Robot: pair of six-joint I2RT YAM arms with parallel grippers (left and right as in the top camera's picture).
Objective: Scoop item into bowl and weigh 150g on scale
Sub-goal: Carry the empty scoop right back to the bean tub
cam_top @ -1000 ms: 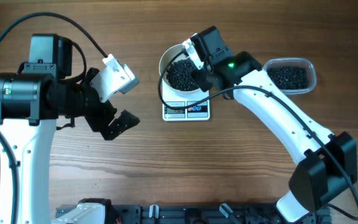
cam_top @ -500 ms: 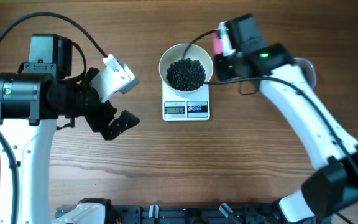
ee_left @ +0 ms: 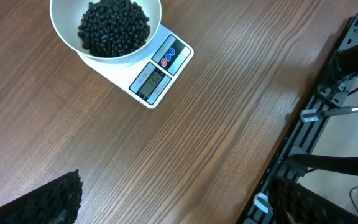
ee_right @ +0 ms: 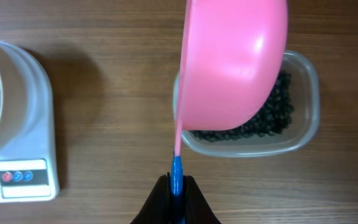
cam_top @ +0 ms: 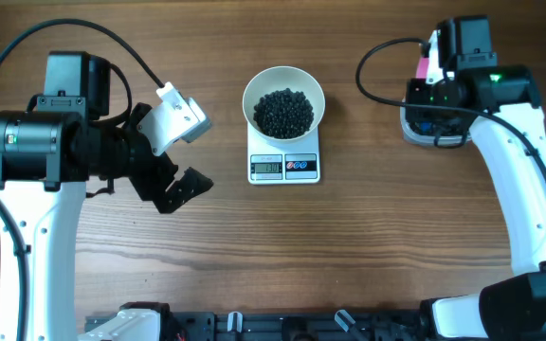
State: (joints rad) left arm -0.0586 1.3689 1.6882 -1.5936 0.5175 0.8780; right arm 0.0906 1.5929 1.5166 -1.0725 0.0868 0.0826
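We see the right gripper (ee_right: 176, 188) pinched tight on the pink scoop's (ee_right: 235, 62) handle above the tub (ee_right: 304, 134). Left gripper (cam_top: 193, 152) gapes wide, holding nothing. The item (cam_top: 283, 112) fills the bowl (cam_top: 251, 91) on the scale (cam_top: 283, 169).

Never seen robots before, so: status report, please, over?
Left gripper open, empty. Right gripper shut on pink scoop, over tub. Bowl of black beads on scale. Nothing blocking bowl.
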